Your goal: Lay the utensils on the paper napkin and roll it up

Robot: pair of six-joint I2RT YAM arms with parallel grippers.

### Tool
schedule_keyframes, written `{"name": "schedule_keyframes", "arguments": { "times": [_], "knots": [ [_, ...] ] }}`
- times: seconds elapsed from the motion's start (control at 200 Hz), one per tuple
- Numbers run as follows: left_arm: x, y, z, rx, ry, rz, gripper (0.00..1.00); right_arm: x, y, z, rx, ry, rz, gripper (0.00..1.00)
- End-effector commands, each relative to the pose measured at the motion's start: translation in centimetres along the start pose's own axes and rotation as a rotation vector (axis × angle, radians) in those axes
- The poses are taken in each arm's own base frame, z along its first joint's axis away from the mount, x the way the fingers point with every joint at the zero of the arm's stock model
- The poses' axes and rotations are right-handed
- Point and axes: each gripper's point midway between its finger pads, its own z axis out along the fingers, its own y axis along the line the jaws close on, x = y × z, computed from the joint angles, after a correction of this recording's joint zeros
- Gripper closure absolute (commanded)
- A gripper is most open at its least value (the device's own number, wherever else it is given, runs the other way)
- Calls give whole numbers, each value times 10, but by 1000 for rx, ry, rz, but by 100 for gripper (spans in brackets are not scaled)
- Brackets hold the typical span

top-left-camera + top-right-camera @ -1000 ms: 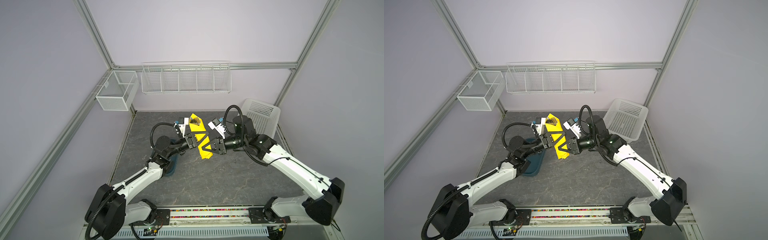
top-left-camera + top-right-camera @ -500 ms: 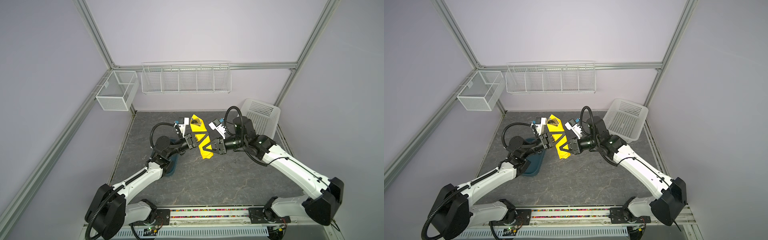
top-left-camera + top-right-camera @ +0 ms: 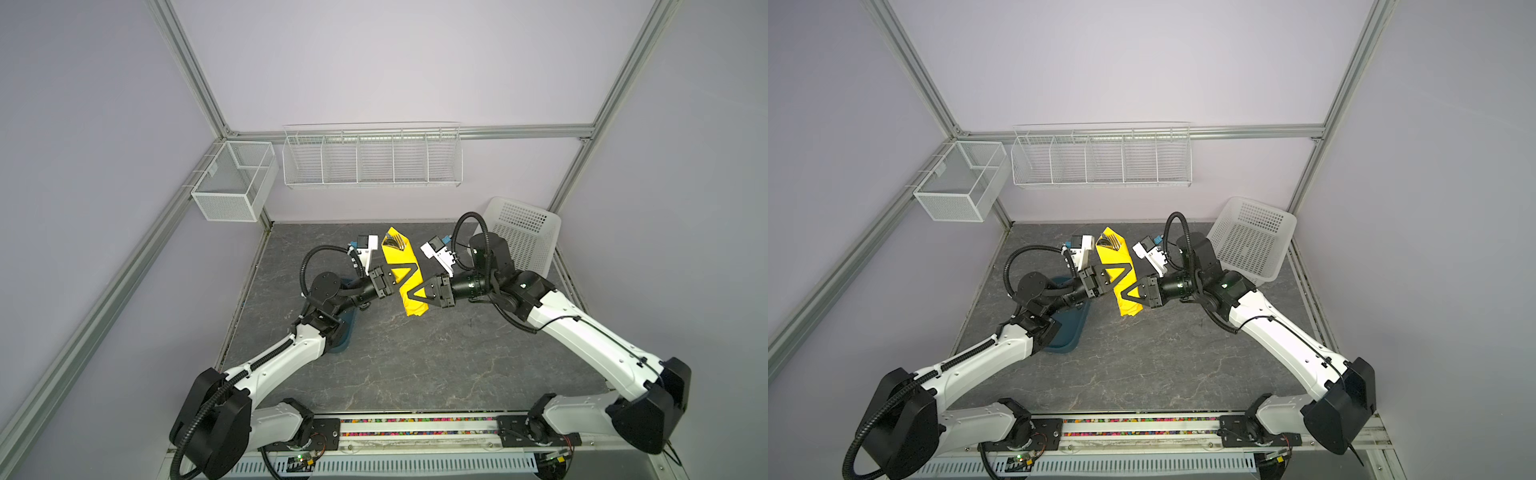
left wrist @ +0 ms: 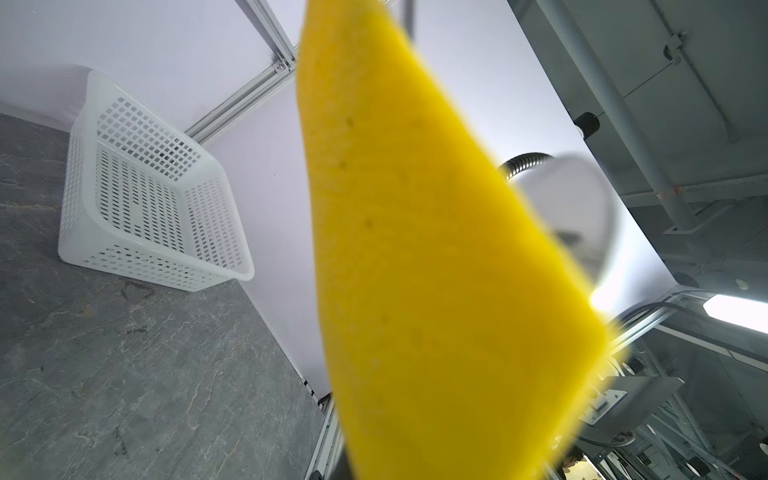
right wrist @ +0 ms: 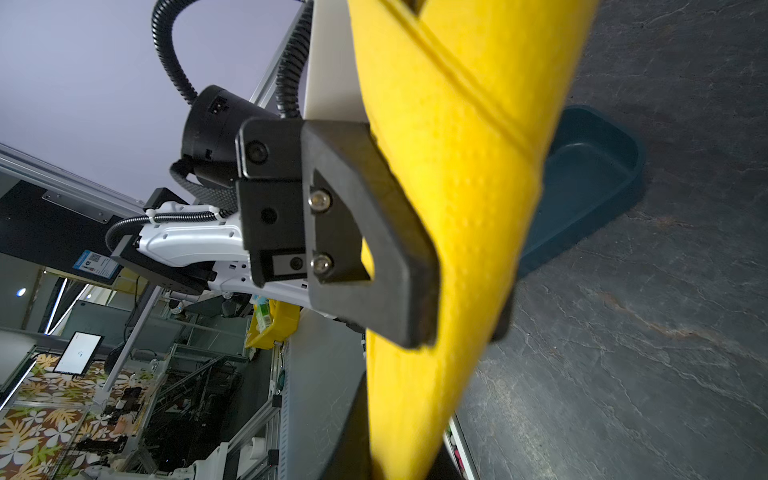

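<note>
— Where do we have the napkin (image 3: 397,257)?
— Between our two grippers, over the back half of the table (image 3: 415,365), about midway between its left and right edges. It is a narrow yellow roll, with one end toward the back edge and the other toward the front.

— And the utensils (image 3: 394,242)?
— They are inside the roll. In both top views we see only shiny tips poking out at the end nearer the back edge. Fork tines show there; the rest we cannot tell apart.

— How do the jaws of our left gripper (image 3: 412,268) stand?
— Clenched on the roll, about halfway along it. In the right wrist view one black finger (image 5: 407,291) presses on the facing side of the paper, and the other peeps out from behind it.

— And our right gripper (image 3: 410,296)?
— It reaches in from the right and takes the part of the roll nearer the front edge, with its jaws pinched tight on the paper.

— Does the roll touch the table?
— We cannot tell.

— What else do we see?
— A dark teal tray (image 3: 1067,336) lies by the left edge, partly under our left arm. A white basket (image 3: 523,237) sits in the back right corner, flat on the table.
</note>
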Motion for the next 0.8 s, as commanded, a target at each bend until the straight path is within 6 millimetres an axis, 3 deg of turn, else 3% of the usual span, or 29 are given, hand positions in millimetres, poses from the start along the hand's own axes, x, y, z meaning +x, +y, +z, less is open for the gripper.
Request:
{"name": "schedule_keyframes", "arguments": {
  "times": [0.0,0.185,0.41,0.495,0.665,0.71,0.795],
  "knots": [
    [-2,-11,-1,30,-3,26,100,-12,5,-11,5,-64,-42,89],
    [-4,-13,-1,34,-8,34,100,-12,6,-12,-3,-66,-41,84],
    [-4,-11,-2,25,-10,37,100,-17,10,-30,27,-154,-85,58],
    [-3,-9,-3,12,-8,41,100,-19,5,-42,77,-196,-86,53],
    [-5,-2,-9,-20,-31,35,100,-24,-17,-77,236,-307,-54,50],
    [-6,-1,-11,-27,-36,32,100,-26,-26,-90,295,-364,-44,44],
    [-7,6,-14,-57,-42,22,100,-23,-66,-123,526,-461,28,43]
  ]
}}
